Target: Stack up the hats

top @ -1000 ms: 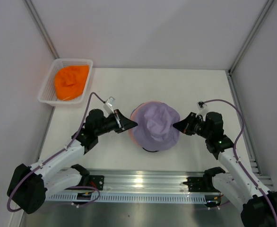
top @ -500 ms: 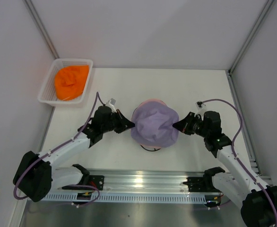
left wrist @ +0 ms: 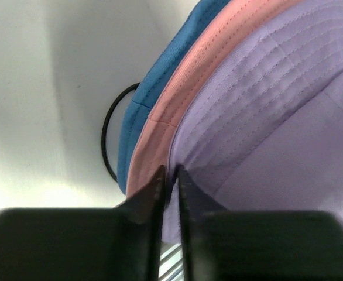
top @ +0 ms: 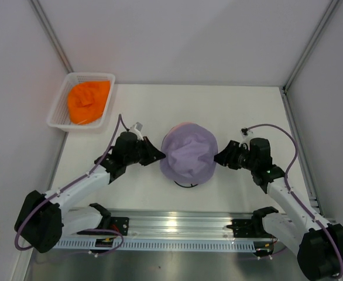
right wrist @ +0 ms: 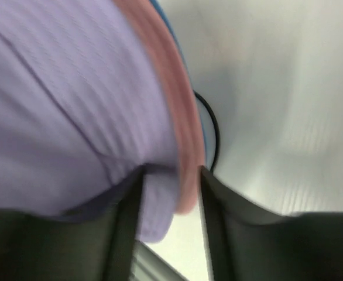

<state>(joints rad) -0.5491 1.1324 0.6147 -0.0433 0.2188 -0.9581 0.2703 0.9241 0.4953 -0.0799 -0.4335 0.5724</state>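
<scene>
1. On the table [top: 247, 111] the pile stands in the middle, between your two arms. The lavender hat [top: 189, 155] is on top, the pink hat [left wrist: 183, 99] is under it and the blue hat [left wrist: 154, 82] is lowest.
2. I judge that the step in hand is to settle the lavender hat and let it go. Release both sides at the same level. Then draw the arms out sideways and low, not upward, so that the soft brim is not pulled off the pile.
3. The white basket [top: 57, 111] at the far left holds the orange hat [top: 88, 100], well apart from the pile. This hat is not yet stacked.
4. Your left gripper [left wrist: 168, 181] has its jaws almost together and pinches the edge of the lavender brim.
5. Your right gripper [right wrist: 168, 187] has its jaws partly apart, with the lavender and pink brims between them. This view is blurred, so I cannot say if the fingers press the cloth.
6. The black wire stand [left wrist: 107, 134] shows under the blue brim; keep your fingers off it.
</scene>
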